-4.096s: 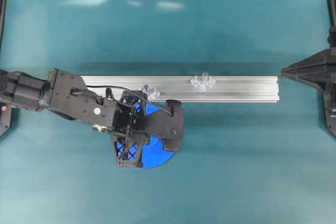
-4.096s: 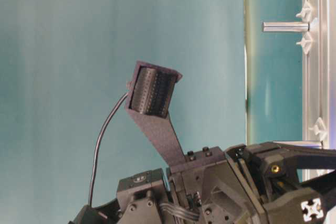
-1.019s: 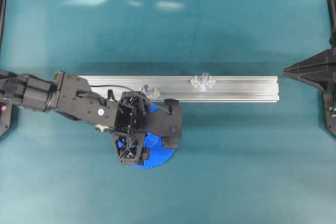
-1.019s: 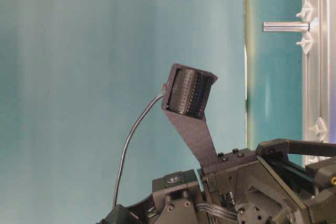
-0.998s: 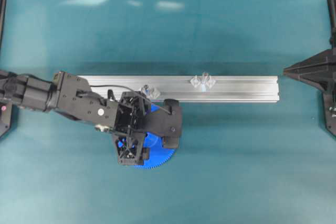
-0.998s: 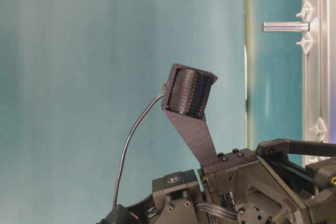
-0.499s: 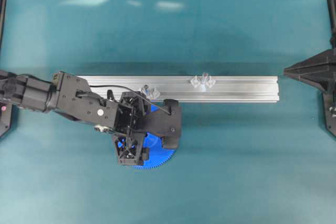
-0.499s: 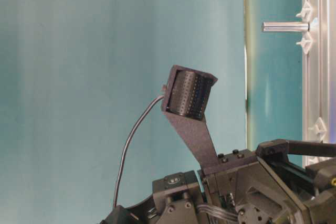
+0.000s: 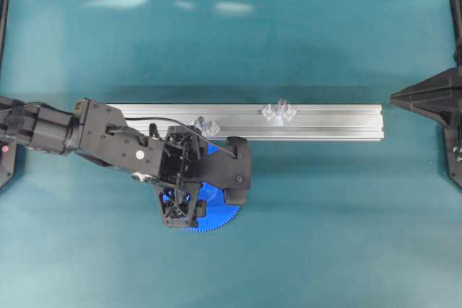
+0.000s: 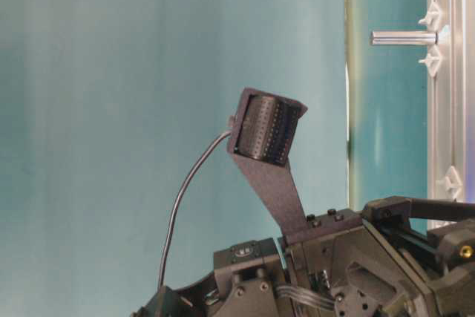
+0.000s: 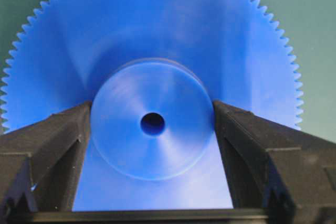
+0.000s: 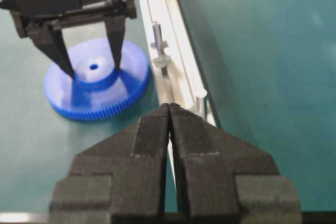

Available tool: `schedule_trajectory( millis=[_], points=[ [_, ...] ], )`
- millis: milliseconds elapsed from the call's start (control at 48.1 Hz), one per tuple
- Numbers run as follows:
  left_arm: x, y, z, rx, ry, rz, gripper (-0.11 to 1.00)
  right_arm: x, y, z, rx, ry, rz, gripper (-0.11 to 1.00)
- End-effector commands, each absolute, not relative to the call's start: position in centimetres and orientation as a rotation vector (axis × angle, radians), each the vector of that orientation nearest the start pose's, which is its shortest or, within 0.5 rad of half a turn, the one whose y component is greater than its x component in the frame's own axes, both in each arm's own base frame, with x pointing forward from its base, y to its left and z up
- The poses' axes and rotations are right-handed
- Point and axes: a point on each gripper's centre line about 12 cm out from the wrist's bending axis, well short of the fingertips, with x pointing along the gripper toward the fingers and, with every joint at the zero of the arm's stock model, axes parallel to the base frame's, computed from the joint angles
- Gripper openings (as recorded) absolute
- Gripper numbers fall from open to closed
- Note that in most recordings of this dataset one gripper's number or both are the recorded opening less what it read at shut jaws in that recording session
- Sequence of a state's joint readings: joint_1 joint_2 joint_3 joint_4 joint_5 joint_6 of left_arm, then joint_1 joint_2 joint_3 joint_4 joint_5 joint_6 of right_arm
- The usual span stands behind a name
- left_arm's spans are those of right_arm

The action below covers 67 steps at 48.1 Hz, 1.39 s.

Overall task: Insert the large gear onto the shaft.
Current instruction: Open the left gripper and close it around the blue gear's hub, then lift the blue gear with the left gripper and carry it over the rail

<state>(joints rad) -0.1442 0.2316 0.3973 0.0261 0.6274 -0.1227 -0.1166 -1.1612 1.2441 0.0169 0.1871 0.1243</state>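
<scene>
Grasp stage: left gripper (image 11: 152, 124) brackets the hub of the large gear (image 9: 216, 210), lying flat near the rail (image 9: 325, 122); contact uncertain. Right gripper (image 12: 169, 116) clenched, empty. An off-centre squeeze could tilt the gear, jamming it on the shaft (image 12: 157, 38).

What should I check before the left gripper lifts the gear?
1. Left gripper fingers either side of the hub: ok.
2. Fingers clamped tight on the hub: cannot tell.
3. Gear flat on the table: ok.
4. Gear's centre hole unblocked: ok.
5. Two pins upright on the rail, nothing on them: ok.
6. Right gripper shut and away from the gear: ok.
</scene>
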Motion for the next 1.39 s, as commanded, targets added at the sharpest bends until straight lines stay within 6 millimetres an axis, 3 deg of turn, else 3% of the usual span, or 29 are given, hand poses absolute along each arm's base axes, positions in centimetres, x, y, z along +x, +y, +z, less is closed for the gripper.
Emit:
schedule_trajectory(
  millis=[0, 520, 1372],
  points=[
    [40.2, -5.9, 12.2, 0.01, 1.254, -0.052, 0.77, 16.2, -1.9, 24.9, 0.166, 0.248, -0.134, 0.07],
    [40.4, -5.9, 13.1, 0.014, 1.266, -0.051, 0.76, 16.2, -1.9, 24.9, 0.166, 0.247, -0.135, 0.07],
    [42.4, -5.6, 23.1, 0.07, 1.239, -0.083, 0.76, 15.9, -1.9, 25.3, 0.165, 0.228, -0.134, 0.07]
  ],
)
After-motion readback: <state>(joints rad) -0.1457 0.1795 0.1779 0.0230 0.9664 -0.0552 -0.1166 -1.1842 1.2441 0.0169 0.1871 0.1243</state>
